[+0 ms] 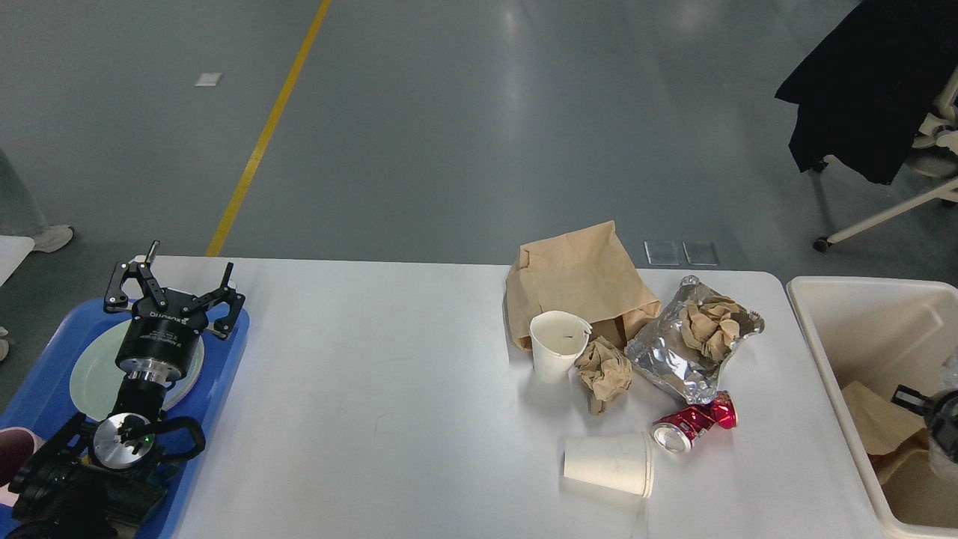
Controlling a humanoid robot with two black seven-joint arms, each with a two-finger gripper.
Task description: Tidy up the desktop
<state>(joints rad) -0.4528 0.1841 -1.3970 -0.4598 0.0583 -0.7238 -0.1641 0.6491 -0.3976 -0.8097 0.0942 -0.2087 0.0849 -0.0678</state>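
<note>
Black fingers of the left gripper (174, 288) are spread wide apart with nothing between them, poised over a pale green plate (93, 370) that sits in the blue tray (224, 352) at the left end of the desktop (374, 389). At the right edge only a small dark part of the right gripper (932, 408) shows, down inside the cream bin (831, 359), and whether its jaws are parted or closed cannot be told (too little of it is visible). Brown paper (876, 427) lies in that bin.

White and slightly glossy, the desktop fills the lower half of the view, its long axis running left to right, its far edge straight across and the far right corner rounded. On its right half lies a cluster of litter: a brown paper bag (576, 281) furthest back, an upright white paper cup (555, 346) touching its front, a crumpled brown paper ball (605, 370) just beside the cup, a silver foil bag (685, 352) holding more crumpled paper, a crushed red can (692, 423) in front of the foil, and a second white paper cup (608, 464) on its side nearest the front edge, mouth towards the can.
</note>
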